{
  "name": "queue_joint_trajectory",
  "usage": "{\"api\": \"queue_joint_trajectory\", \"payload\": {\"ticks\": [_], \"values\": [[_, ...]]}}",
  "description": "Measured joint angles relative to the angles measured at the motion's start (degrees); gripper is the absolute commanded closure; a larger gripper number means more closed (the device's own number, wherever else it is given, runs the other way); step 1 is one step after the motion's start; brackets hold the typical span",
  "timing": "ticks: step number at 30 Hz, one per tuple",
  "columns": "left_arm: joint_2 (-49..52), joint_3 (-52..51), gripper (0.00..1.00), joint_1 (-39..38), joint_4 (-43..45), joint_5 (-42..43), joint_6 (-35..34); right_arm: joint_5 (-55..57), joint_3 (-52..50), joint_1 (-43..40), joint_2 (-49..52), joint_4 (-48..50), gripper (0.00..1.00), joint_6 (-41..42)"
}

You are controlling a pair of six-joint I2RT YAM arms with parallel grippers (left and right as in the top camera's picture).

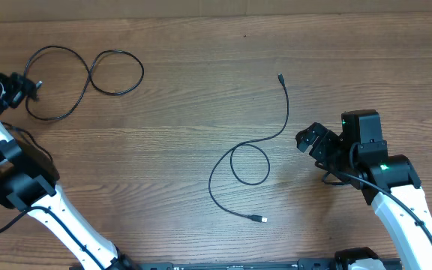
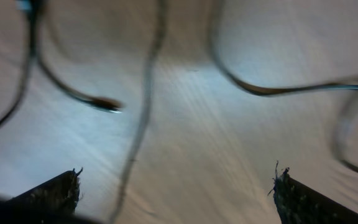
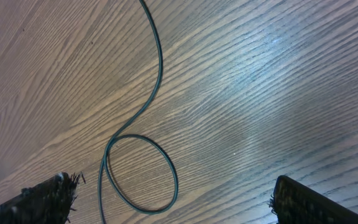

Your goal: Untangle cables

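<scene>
Starting on the left: the left gripper [image 1: 28,88] has its jaws spread as wide as they go, with nothing clamped in them. It sits right at the left edge of the left cable [image 1: 88,75]. That's a thin black cord lying flat on the wooden table [image 1: 178,112] in a sort of sideways figure-eight, two loops crossing in the middle. From above I honestly can't tell if the tips touch the cord or just hang beside it.

The left wrist view is no help, it's all blur. There are a few dark strands across the top and one small plug end [image 2: 107,104] with a bright tip. The two frayed-looking fingers [image 2: 55,193] poke in from the bottom corners, well apart, with one strand running down between them. Whether that's one cord or more, can't say.

In the middle of the table is the middle cable [image 1: 250,161], well apart from the first. There's a plug [image 1: 280,76] at the top, then the cord curves down into a single loop. From there it swings out to a silver-tipped end [image 1: 261,219] nearer the front edge.

On the right, the right gripper [image 1: 308,141] is also wide open, holding nothing, just to the right of that loop and not touching it. Its wrist view shows the loop nice and sharp between the two fingertips [image 3: 316,202], with one strand running off the bottom edge. There's also a sliver of dark curve at the far left edge, too little to identify.
</scene>
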Motion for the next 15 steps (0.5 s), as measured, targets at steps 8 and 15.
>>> {"api": "queue_joint_trajectory", "payload": {"ticks": [8,15], "values": [[0.0,-14.2,0.0,1.0,0.0,-8.7,-3.1,0.0,0.0,0.0,0.0,0.0,0.0,0.0],[0.1,-20.8,0.01,1.9,-0.1,-9.7,-7.6,0.0,0.0,0.0,0.0,0.0,0.0,0.0]]}}
